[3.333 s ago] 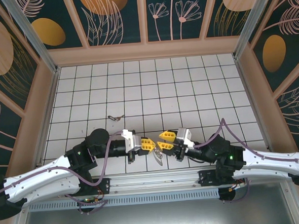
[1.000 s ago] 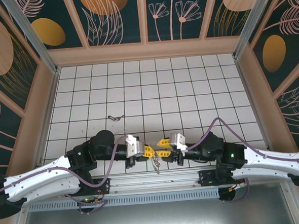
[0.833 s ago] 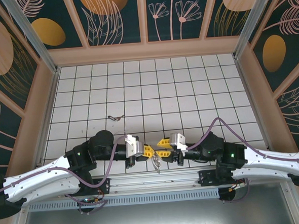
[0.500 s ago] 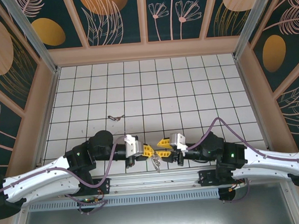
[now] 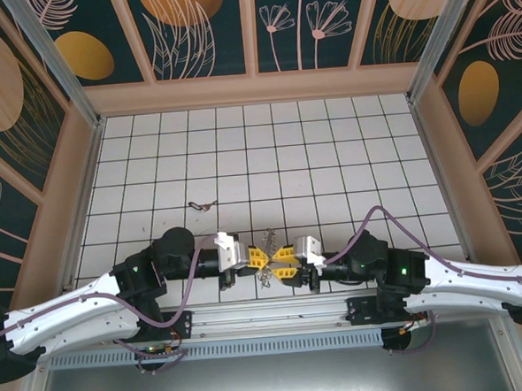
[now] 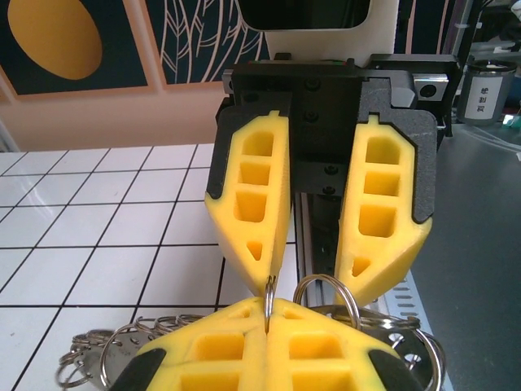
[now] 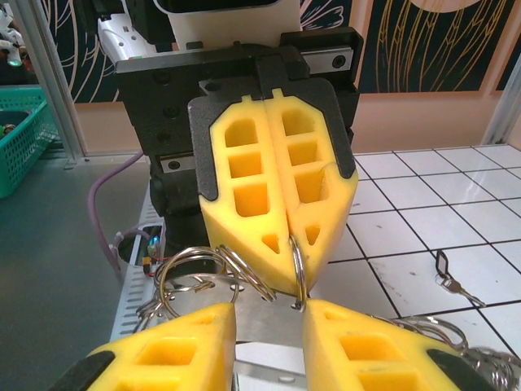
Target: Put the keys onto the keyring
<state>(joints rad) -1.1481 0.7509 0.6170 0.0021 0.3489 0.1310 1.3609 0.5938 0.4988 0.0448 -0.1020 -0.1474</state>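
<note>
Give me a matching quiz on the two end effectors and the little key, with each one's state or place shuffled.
1 left yellow-fingered end effector
2 right yellow-fingered end effector
3 small dark-headed metal key

A lying on a white tile
B jaws apart
C shut on a thin silver ring

Pairs: 1-C, 2-B, 3-A

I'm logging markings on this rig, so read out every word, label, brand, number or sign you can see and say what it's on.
Nothing here can be read with certainty.
White label on the grey cylinder, upper right of the left wrist view: a few dark characters, too blurred to read.
</note>
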